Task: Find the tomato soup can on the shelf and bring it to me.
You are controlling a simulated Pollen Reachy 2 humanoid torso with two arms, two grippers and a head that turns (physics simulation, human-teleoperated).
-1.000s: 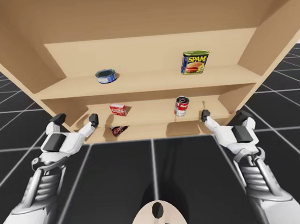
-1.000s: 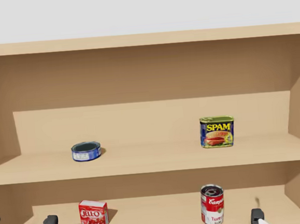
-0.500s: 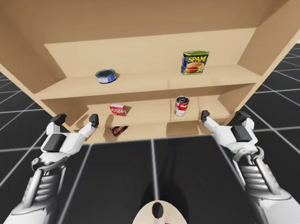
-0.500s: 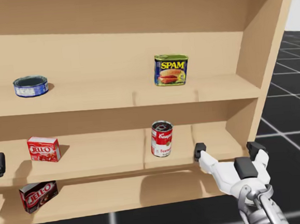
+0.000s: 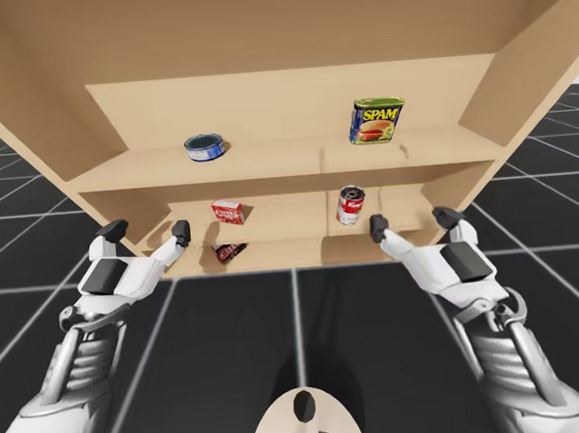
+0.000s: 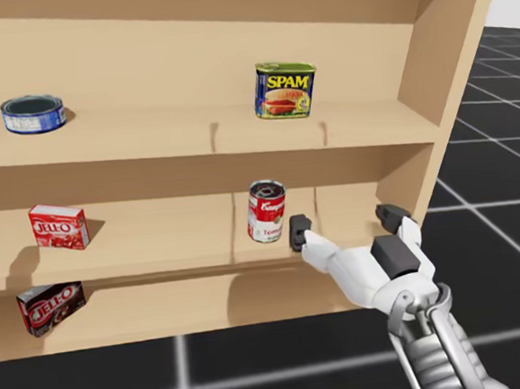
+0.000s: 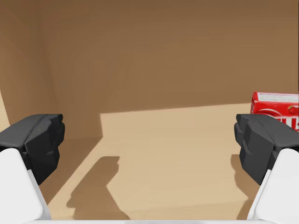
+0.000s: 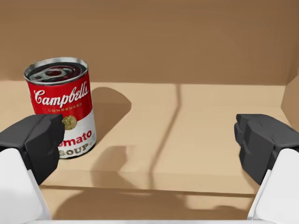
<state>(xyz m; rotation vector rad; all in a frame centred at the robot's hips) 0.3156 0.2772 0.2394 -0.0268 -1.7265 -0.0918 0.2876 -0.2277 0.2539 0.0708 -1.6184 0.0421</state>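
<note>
Moved leftward, wide-open right hand (image 5: 408, 222) sits near red-and-white can (image 5: 351, 206) on middle shelf (image 5: 290, 216).

Red-and-white can (image 8: 63, 107): white script lettering runs across the red upper band. A small gold round seal sits at the middle, and there are two lines of block letters on the white lower band, red above dark.
Blue rectangular tin (image 6: 284, 89): large yellow block letters above a food picture.
Red box (image 6: 57, 227): white block letters on the front face.
Dark box (image 6: 49, 307): white letters on a red patch.
Low blue can (image 6: 32, 114): pale label band, print too small to make out.
</note>
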